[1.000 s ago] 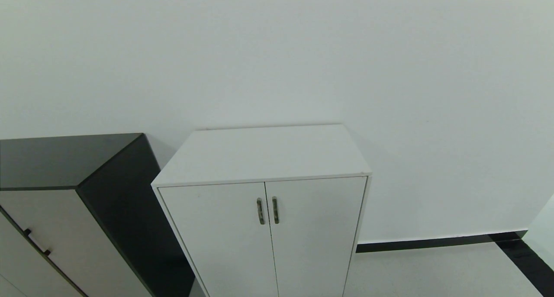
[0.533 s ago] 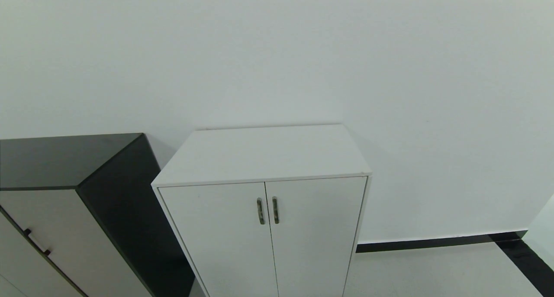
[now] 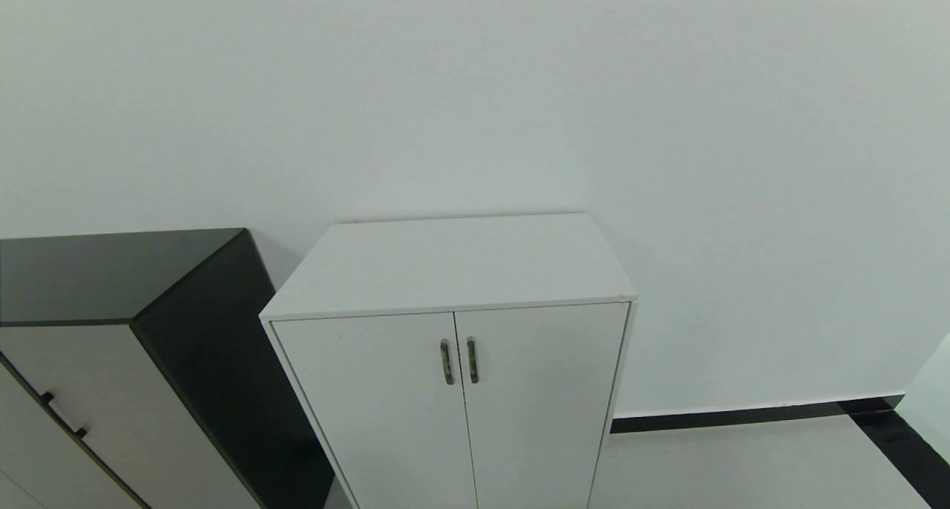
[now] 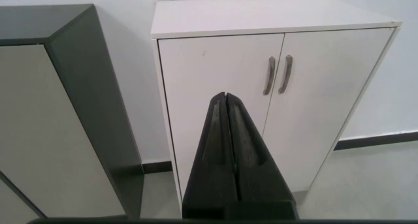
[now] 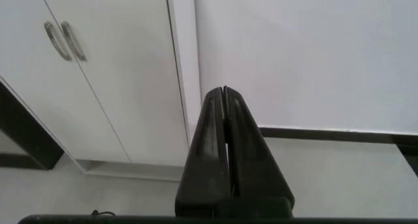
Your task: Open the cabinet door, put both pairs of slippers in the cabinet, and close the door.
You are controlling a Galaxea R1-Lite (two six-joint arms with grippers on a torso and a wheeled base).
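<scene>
A white two-door cabinet (image 3: 453, 360) stands against the wall with both doors closed. Two slim metal handles (image 3: 459, 360) sit side by side where the doors meet. In the left wrist view my left gripper (image 4: 226, 96) is shut and empty, some way in front of the left door (image 4: 215, 87), with the handles (image 4: 277, 74) off to one side. In the right wrist view my right gripper (image 5: 224, 91) is shut and empty, held low beside the cabinet's right door (image 5: 124, 67) and in front of the wall.
A cabinet (image 3: 111, 346) with a black top and side and a pale door stands close on the left of the white one. A black skirting strip (image 3: 749, 416) runs along the wall's foot. Pale open floor (image 3: 742, 464) lies to the right.
</scene>
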